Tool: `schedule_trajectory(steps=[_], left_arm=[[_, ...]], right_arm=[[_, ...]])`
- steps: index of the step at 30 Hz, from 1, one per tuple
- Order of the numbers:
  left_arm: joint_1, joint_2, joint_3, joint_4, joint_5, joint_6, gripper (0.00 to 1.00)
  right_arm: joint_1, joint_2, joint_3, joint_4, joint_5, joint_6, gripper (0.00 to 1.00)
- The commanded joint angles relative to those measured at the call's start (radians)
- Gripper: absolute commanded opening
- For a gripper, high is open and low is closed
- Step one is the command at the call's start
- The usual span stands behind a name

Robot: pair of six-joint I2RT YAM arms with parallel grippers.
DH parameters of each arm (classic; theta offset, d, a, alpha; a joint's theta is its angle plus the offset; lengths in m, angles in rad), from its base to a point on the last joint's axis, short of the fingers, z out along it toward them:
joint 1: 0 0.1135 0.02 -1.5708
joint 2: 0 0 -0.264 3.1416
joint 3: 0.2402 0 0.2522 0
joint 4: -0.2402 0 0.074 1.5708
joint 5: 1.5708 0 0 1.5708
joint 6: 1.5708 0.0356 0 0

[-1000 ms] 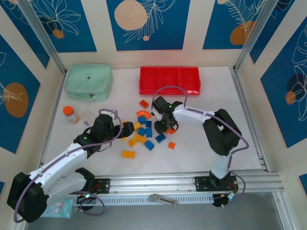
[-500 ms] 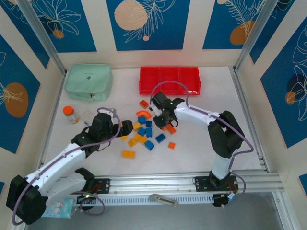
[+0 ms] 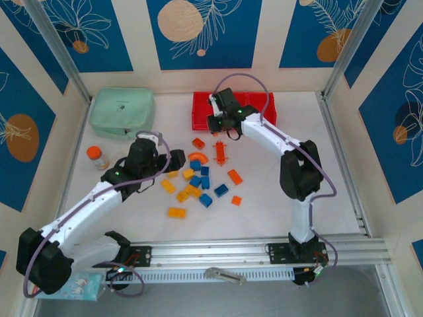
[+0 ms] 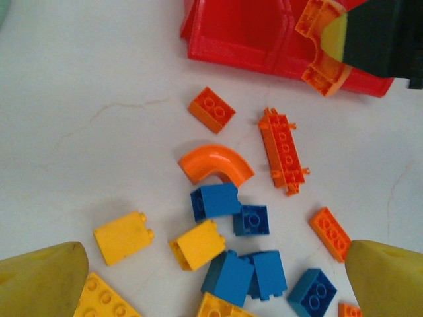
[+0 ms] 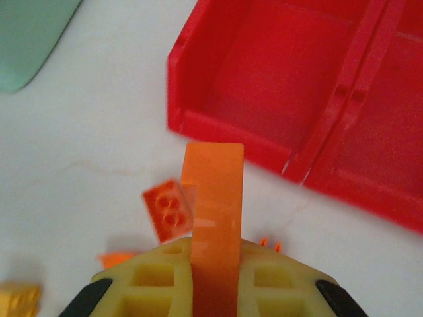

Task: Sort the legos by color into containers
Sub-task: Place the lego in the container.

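**Orange arch brick pinched in the right tool, at the front wall of the red tray**

The orange arch brick (image 5: 213, 211) looks light, stiff and glossy, so it is apt to pivot; its flat side faces suit the pinch. The right tool (image 3: 221, 121) is clamped on it beside the red tray (image 5: 218, 129). The right wrist view gives it edge-on, the left wrist view its curve; from above it is hard to make out. The left tool (image 3: 175, 160) gapes wide and empty over the loose legos (image 4: 225, 198) on the counter (image 4: 99, 99).

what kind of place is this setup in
Probably a robot lab work cell, not a home: a white table boxed in by printed blue-and-cream panels, robot arms bolted to an aluminium rail at its near edge, and staged props, toy bricks and a red tray.
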Motion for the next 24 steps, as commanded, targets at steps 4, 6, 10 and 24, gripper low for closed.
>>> schedule_trajectory(steps=[4, 6, 10, 24], left_arm=[[0.047, 0.046, 0.065, 0.011, -0.004, 0.042, 0.99], [0.058, 0.056, 0.069, 0.016, -0.001, 0.043, 0.99], [0.062, 0.065, 0.068, 0.015, 0.004, 0.046, 0.99], [0.063, 0.078, 0.073, 0.009, 0.092, 0.021, 0.99]], right_arm=[[-0.001, 0.191, 0.255, 0.038, 0.092, 0.003, 0.12], [-0.007, 0.248, 0.321, 0.034, 0.111, -0.004, 0.12], [-0.011, 0.33, 0.377, 0.056, 0.161, -0.018, 0.12], [0.015, 0.209, 0.341, -0.011, 0.13, -0.033, 0.5]])
